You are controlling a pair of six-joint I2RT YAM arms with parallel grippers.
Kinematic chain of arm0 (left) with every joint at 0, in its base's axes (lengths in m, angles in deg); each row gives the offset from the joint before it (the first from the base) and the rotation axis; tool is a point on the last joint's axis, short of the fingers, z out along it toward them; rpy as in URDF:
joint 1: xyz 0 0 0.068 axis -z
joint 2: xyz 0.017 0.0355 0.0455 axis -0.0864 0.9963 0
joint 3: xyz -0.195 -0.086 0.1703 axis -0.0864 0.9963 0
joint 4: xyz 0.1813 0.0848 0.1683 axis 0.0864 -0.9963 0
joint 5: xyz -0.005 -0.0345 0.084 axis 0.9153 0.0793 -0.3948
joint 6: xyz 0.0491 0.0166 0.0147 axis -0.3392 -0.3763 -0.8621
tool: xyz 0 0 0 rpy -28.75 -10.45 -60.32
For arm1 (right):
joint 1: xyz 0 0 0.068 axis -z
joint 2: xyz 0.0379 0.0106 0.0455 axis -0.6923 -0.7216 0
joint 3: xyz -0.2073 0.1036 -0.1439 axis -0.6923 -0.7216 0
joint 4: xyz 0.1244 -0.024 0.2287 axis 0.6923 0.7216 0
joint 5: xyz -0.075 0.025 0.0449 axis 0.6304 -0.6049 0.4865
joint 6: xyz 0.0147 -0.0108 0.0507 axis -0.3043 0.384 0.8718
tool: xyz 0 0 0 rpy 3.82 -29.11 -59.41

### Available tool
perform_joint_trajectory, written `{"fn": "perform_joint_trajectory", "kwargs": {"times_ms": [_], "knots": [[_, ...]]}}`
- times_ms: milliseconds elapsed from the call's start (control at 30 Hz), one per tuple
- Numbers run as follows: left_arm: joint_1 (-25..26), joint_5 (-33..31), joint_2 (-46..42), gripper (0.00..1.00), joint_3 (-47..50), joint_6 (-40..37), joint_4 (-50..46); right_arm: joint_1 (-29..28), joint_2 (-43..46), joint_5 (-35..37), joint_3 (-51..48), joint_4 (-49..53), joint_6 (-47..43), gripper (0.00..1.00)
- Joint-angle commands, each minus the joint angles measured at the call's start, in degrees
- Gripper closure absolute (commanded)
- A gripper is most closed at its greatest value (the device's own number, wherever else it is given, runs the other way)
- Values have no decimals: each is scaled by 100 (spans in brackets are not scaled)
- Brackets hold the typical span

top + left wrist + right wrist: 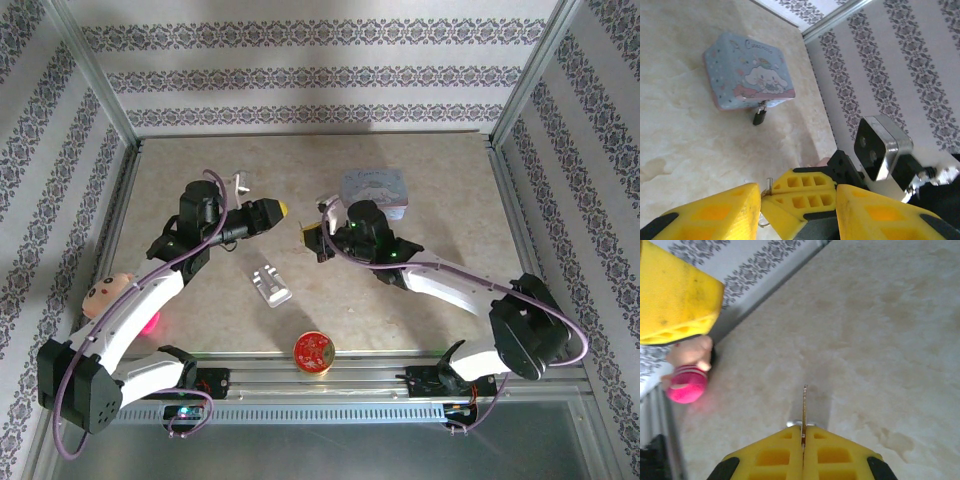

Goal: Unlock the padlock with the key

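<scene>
Marbled tabletop [420, 300] under patterned walls [300, 70]. Right gripper [803, 432] is clenched on the key [804, 405], blade forward for insertion. Left gripper [797, 200] stands parted near it, apparently gripping nothing. Padlock [759, 116] hangs off the cartoon tin [750, 70], upper left of left-wrist frame.

Robot lab cell, aluminium frame [97, 80], wallpapered walls [320, 70]

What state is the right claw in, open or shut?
The right claw is shut on the key: its yellow fingers meet, and the thin blade sticks out between them.
</scene>
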Motion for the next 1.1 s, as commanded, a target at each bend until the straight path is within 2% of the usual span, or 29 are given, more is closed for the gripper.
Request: {"fn": "perform_joint_trajectory", "kwargs": {"times_ms": [0, 333, 600, 867, 1067], "knots": [[-60, 261, -94, 56, -32, -470, 321, 33, 306, -920, -141, -657, 416, 100], [-54, 1375, 138, 60, 25, -374, 1013, 143, 503, -1558, -222, -1200, 862, 100], [-57, 1592, 87, 65, 42, -584, 869, 240, 519, -1809, -240, -1598, 1163, 100], [-55, 1877, 198, 68, 103, -466, 1013, 258, 466, -1839, -231, -1653, 1250, 100], [-54, 2044, 278, 80, 143, -374, 1106, 257, 446, -1814, -213, -1705, 1286, 100]]}}
